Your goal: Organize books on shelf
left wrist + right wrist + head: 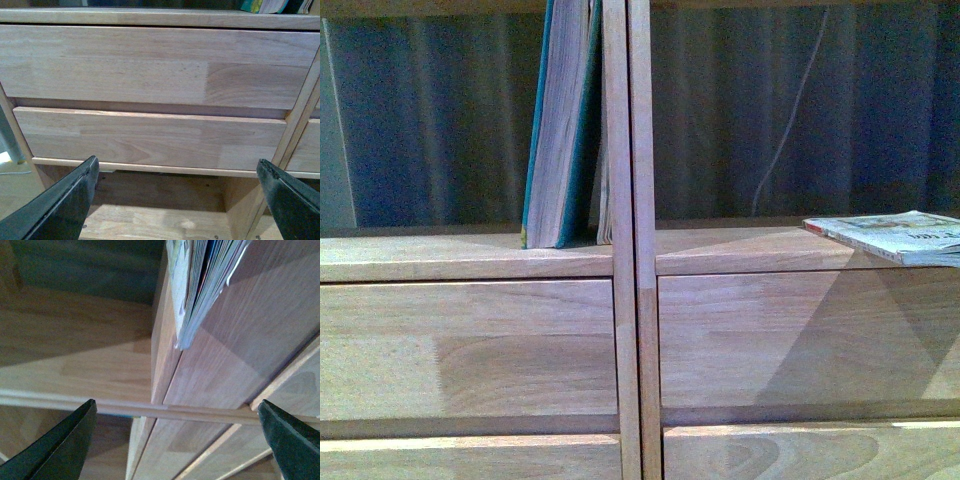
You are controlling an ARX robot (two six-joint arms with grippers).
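Shelf (470, 350): left compartment is open left of the teal book (560, 130), which leans on the centre divider (626, 150). Flat book (895, 236) overhangs the right compartment's front edge. Left gripper (177, 165) and right gripper (177, 407): jaws spread, empty.

The teal book (560, 120) runs off the top edge. The flat book (895, 235) is cropped at the right, its cover print too blurred to read.

Shelf (470, 350) is showing pale wood grain. Thick book (560, 130) is showing teal covers and pale pages. Flat book (898, 236) is showing white with a red edge.
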